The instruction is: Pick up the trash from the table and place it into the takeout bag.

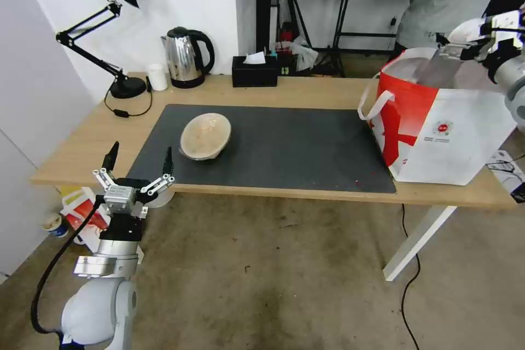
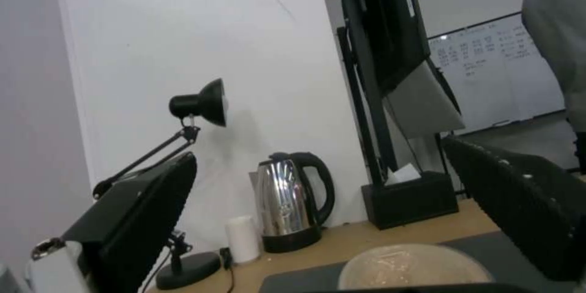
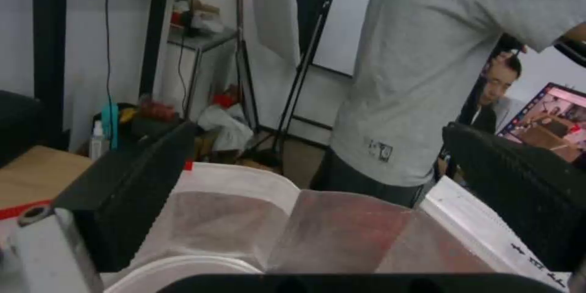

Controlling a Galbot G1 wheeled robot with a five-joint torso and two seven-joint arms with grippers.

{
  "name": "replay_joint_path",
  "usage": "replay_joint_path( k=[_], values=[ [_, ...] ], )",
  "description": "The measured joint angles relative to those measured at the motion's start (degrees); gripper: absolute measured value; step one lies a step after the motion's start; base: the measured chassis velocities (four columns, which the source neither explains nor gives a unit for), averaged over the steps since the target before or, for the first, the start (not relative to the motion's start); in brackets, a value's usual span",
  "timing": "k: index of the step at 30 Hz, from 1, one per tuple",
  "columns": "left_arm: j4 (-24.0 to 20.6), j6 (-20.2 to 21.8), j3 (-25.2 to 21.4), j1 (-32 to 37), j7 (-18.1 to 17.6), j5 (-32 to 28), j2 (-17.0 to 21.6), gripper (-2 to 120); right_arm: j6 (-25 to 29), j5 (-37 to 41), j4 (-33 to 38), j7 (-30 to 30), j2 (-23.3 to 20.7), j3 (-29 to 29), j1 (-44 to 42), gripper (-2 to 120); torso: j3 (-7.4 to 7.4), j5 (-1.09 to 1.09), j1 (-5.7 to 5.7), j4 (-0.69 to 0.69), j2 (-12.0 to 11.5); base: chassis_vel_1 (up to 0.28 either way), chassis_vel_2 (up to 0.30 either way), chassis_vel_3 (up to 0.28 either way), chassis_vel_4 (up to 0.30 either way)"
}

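At the far left, the left gripper [image 1: 139, 164] hangs just off the tabletop's [image 1: 76, 147] near edge, close to the near-left corner, with its fingers [image 1: 111, 156] spread wide and nothing between them. In the left wrist view the same two black fingers [image 2: 140, 219] stand wide apart, framing the scene beyond. Along the back edge toward the left stand a black desk lamp [image 1: 117, 38], a small white cup [image 1: 157, 77] and a steel kettle [image 1: 186, 57], with a black tissue box [image 1: 255, 70] further right. A dark grey mat [image 1: 284, 147] covers the middle of the tabletop. On the mat's left part lies the shallow beige bowl [image 1: 205, 136], tilted on its side and well clear of the left gripper; it also shows low between the fingers in the left wrist view [image 2: 415, 268]. At the right end of the tabletop stands the takeout bag [image 1: 448, 131], white and red, its mouth open and a white loop handle facing the mat. The right gripper [image 1: 469, 46] hovers over the bag's open mouth; in the right wrist view its fingers [image 3: 128, 192] are wide apart and hold nothing, with the bag's lining [image 3: 342, 233] and the rim of a white round container [image 3: 183, 270] below them.
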Motion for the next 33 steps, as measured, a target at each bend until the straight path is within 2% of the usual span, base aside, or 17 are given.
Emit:
replay_joint_path(
  k=[9, 18, 25, 33],
  values=[
    [0.04, 0.08, 0.06, -0.16, 0.04, 0.11, 0.0, 100, -1.16, -3.26, 0.69, -0.77, 0.24, -1.7, 1.44, 100, 0.0, 0.0, 0.0, -0.01, 0.0, 0.0, 0.0, 0.0, 0.0],
    [0.2, 0.04, -0.5, -0.19, 0.05, 0.01, -0.01, 100, -1.75, -1.24, 3.5, 0.12, 1.29, -2.55, 2.64, 100, 0.0, 0.0, 0.0, 0.0, 0.0, 0.0, 0.0, 0.0, 0.0],
    [0.35, 0.01, -0.22, -0.54, 0.05, -0.05, -0.05, 100, -3.73, 3.05, 11.98, 3.78, 2.4, -0.78, 0.49, 100, 0.0, -0.01, 0.0, 0.0, 0.0, 0.0, 0.0, 0.0, 0.0],
    [0.29, 0.15, -0.13, -0.74, -0.05, -0.28, -0.08, 100, -4.07, 3.62, 24.57, 7.38, 4.45, 6.81, -10.15, 100, 0.0, 0.01, 0.0, 0.0, 0.0, 0.0, 0.0, 0.0, 0.0]
  ],
)
